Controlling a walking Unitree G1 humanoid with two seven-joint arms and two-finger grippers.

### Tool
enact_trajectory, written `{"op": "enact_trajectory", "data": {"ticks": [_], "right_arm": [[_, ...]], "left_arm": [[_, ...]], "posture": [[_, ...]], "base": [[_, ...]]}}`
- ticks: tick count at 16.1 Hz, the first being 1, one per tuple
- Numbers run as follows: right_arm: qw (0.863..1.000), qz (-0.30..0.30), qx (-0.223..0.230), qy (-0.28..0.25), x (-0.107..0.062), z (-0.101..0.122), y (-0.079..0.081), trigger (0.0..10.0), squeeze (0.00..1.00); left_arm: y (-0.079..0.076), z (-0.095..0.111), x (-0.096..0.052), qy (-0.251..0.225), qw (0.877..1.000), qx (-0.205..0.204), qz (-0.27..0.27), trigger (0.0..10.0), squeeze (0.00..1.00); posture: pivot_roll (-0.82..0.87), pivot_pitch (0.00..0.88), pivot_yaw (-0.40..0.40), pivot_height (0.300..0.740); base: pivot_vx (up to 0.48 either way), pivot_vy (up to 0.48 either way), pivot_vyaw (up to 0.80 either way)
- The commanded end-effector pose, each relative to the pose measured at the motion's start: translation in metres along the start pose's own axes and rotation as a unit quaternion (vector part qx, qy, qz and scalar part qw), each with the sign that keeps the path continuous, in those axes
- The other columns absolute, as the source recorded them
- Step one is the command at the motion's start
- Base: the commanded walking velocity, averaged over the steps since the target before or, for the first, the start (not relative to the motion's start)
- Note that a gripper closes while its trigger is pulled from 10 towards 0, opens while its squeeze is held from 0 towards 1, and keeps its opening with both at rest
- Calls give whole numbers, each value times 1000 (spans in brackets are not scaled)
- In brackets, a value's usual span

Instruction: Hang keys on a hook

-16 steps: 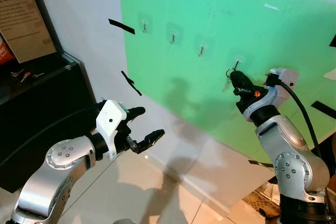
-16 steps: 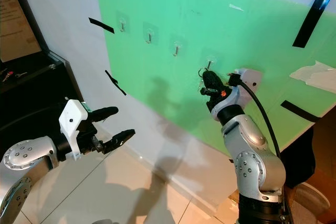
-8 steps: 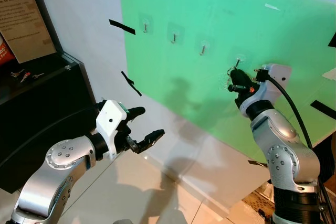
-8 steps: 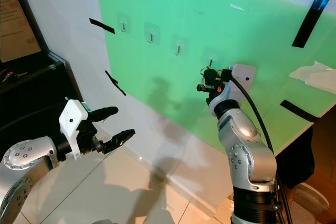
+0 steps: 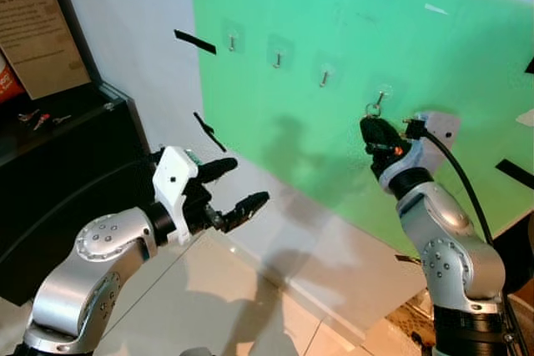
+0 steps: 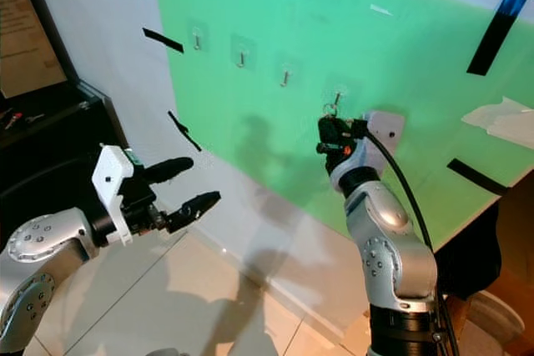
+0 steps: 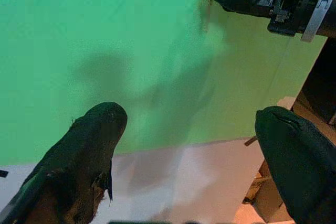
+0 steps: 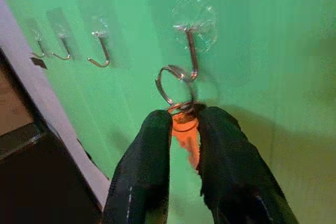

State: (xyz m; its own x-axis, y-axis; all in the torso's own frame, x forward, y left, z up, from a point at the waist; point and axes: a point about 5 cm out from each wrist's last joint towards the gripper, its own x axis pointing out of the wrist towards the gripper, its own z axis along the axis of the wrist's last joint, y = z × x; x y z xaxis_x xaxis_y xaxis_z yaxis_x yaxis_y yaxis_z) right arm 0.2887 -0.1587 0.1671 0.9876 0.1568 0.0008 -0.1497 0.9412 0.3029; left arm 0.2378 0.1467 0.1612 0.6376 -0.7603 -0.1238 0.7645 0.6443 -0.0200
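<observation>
Four small metal hooks sit in a row on the green wall; the rightmost hook [image 8: 192, 51] is the one at work. My right gripper [image 5: 371, 127] is raised just below it, shut on an orange key [image 8: 187, 132]. The key's metal ring [image 8: 169, 81] sticks up from the fingertips and rests on the hook's curved lower end, seemingly looped over it. My left gripper [image 5: 244, 181] is held out low at the left, open and empty, far from the hooks.
A black cabinet [image 5: 75, 164] stands at the left with more keys [image 5: 37, 117] on top. Strips of black tape [image 5: 193, 42] are stuck on the wall. The other three hooks [image 5: 277, 59] are bare. A tiled floor [image 5: 250, 306] lies below.
My right gripper has shifted the keys from left of the hook to just under it, so the ring now meets the hook. My left arm has risen slightly.
</observation>
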Motion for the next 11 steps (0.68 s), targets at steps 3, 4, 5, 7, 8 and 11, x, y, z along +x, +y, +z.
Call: {"op": "enact_trajectory", "data": {"ticks": [3,4,5,7,8,11], "right_arm": [[999,11,25,-32,-8,8,-7,10000,1000],[999,8,15,-41,-12,11,-11,10000,1000],[999,9,13,-44,-13,11,-12,10000,1000],[999,1,-35,2,-22,-3,-18,10000,1000],[997,1,-72,21,-25,-14,-17,10000,1000],[993,-13,-103,52,-24,-39,-13,10000,1000]], "left_arm": [[-2,5,0,-10,1000,3,-5,10000,0],[3,5,-2,-12,1000,5,19,10000,0],[4,5,-2,-11,1000,6,26,10000,0],[20,-5,-7,0,992,20,128,10000,0],[22,-10,-10,3,987,24,158,10000,0],[36,-29,-21,53,957,49,282,10000,0]], "posture": [[66,0,-46,740],[67,0,-47,740],[67,0,-47,740],[59,0,-46,740],[65,0,-51,740],[69,0,-52,740]], "base": [[0,0,0],[0,0,0],[0,0,0],[0,0,0],[0,0,0],[0,0,800]]}}
